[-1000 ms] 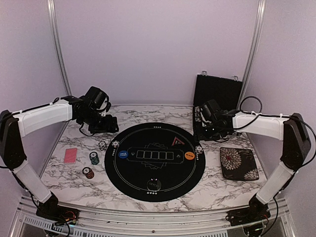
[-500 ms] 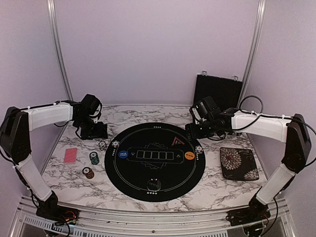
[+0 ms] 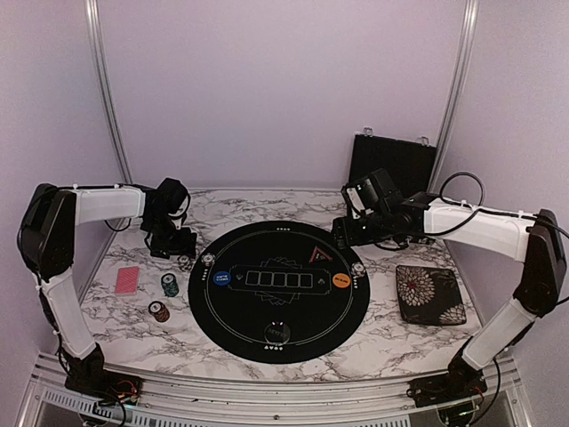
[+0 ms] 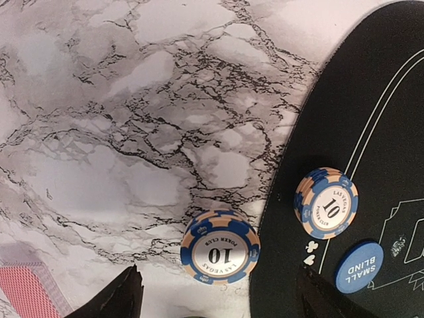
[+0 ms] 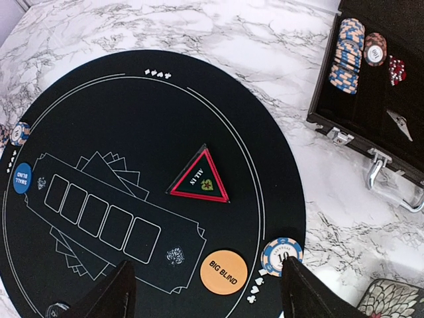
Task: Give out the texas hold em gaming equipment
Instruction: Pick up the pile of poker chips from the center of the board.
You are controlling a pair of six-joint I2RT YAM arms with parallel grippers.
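i find the left end effector [image 4: 222,298] spread wide and empty; a blue chip stack [image 4: 220,246] sits on the marble surface [image 4: 119,119], lower centre of frame; right end effector [image 5: 207,295] likewise wide, empty; orange button [image 5: 223,271] on the mat [image 5: 132,119], lower centre.

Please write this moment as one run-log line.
left gripper: open, empty, above blue chip stack beside mat | right gripper: open, empty, above mat
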